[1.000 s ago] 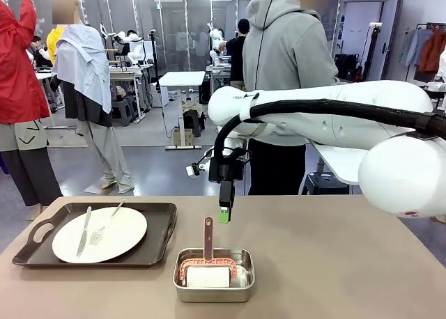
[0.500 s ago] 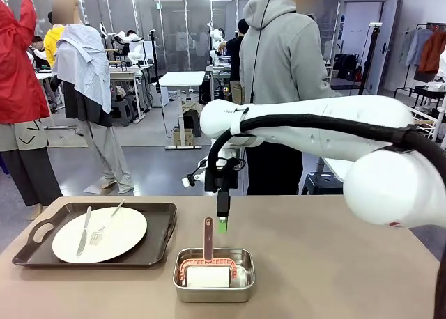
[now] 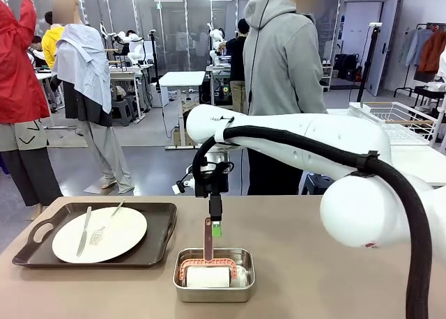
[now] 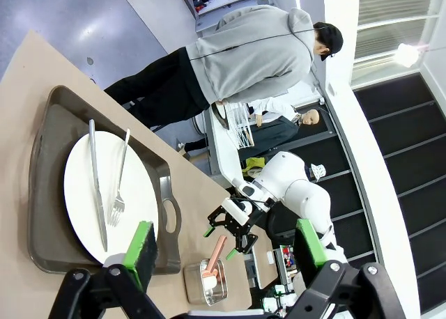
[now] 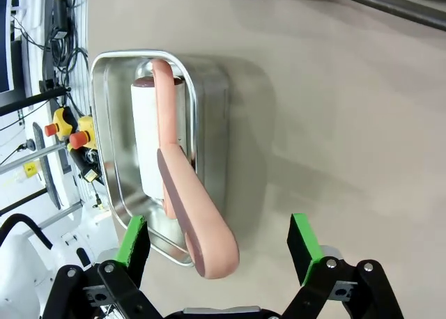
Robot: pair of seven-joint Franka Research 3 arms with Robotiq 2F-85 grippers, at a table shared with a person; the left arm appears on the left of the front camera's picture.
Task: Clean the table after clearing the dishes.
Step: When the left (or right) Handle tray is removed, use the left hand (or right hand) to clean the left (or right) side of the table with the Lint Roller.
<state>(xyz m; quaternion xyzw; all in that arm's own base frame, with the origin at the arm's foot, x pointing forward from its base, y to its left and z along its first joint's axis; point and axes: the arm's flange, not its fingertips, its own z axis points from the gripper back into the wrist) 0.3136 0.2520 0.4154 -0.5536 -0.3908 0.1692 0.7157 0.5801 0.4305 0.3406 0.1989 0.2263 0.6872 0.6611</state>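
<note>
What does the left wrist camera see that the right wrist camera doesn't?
Left wrist camera's own: the tray with a plate, knife and fork, a person in a grey hoodie beside the table, and the open left gripper.
Right wrist camera's own: a close look down into the pan, with a clear view of the white roller under its pink handle.
Both share: the pan, the pink handle, the table, and the open right gripper over the handle's end.

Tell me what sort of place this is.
Likely a robotics lab, not a dining room: a white robot arm reaches over the table, with work tables and hanging clothes behind.
</note>
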